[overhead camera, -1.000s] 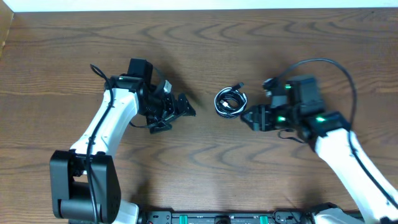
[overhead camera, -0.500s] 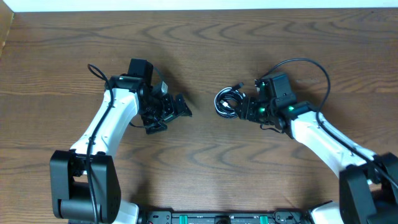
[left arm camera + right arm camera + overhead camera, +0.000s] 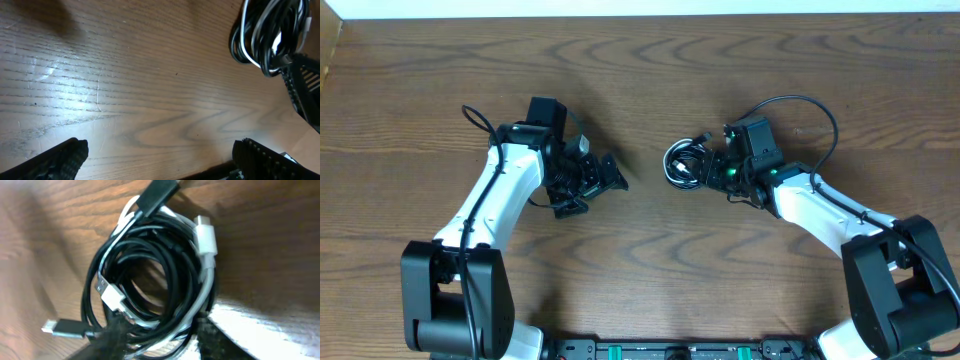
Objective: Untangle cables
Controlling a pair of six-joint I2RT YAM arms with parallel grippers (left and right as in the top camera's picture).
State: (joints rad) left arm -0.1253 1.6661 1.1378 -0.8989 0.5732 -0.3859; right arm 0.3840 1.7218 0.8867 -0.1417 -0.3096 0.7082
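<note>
The cables [image 3: 686, 163] lie as one small coiled bundle of black and white cords at the table's middle. In the right wrist view the bundle [image 3: 150, 275] fills the frame, with a white plug [image 3: 205, 237] and a black plug [image 3: 157, 195] sticking out. My right gripper [image 3: 708, 172] sits at the bundle's right edge. Its jaws [image 3: 160, 335] are still closing around the near strands. My left gripper [image 3: 605, 178] hovers left of the bundle, wide open and holding nothing [image 3: 160, 150]. The bundle [image 3: 265, 35] shows at the top right of its view.
Bare wooden table [image 3: 640, 80] surrounds the bundle. A thick black robot cable [image 3: 800, 105] arcs above the right arm. The left arm's base [image 3: 455, 300] stands at the front left. The table's far edge runs along the top.
My right gripper has moved left up to the bundle, and its jaws have narrowed around the strands. The left arm has barely shifted.
</note>
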